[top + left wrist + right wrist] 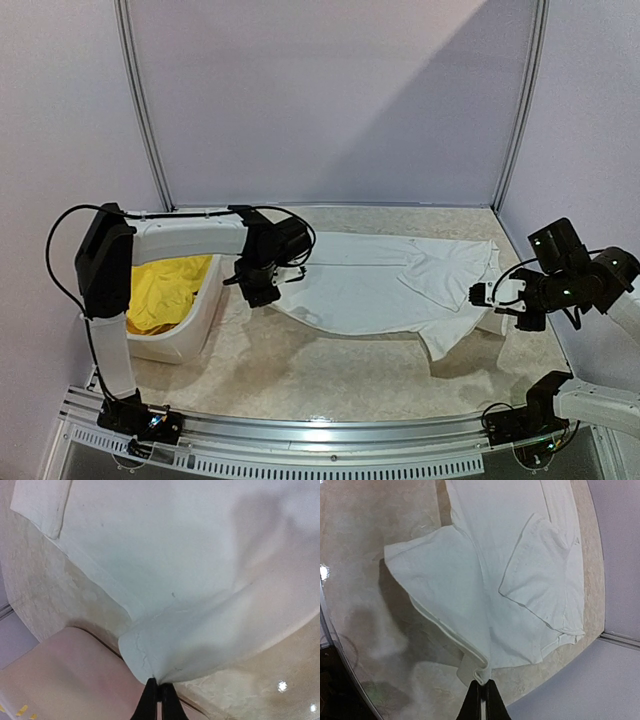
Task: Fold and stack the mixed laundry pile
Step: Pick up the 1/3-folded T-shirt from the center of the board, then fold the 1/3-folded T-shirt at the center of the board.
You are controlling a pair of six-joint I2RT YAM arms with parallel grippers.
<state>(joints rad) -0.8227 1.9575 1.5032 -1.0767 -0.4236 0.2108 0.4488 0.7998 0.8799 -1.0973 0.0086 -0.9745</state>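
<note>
A white T-shirt (380,285) lies spread across the middle of the table, one sleeve folded over its right part. My left gripper (262,297) is shut on the shirt's left edge, pinching a bunched corner (150,665) just above the tabletop. At the right, my right gripper (480,295) is shut on the shirt's shoulder, where a rolled fold of cloth (487,667) sits between the fingertips. Both held edges are lifted a little off the table. Bright yellow shorts (165,290) lie in the basket at the left. No dark navy or pink piece shows.
The white plastic basket (205,320) stands at the left, right beside my left gripper; its rim (65,665) fills the lower left of the left wrist view. Pale walls and metal frame posts close in the table at the back and sides.
</note>
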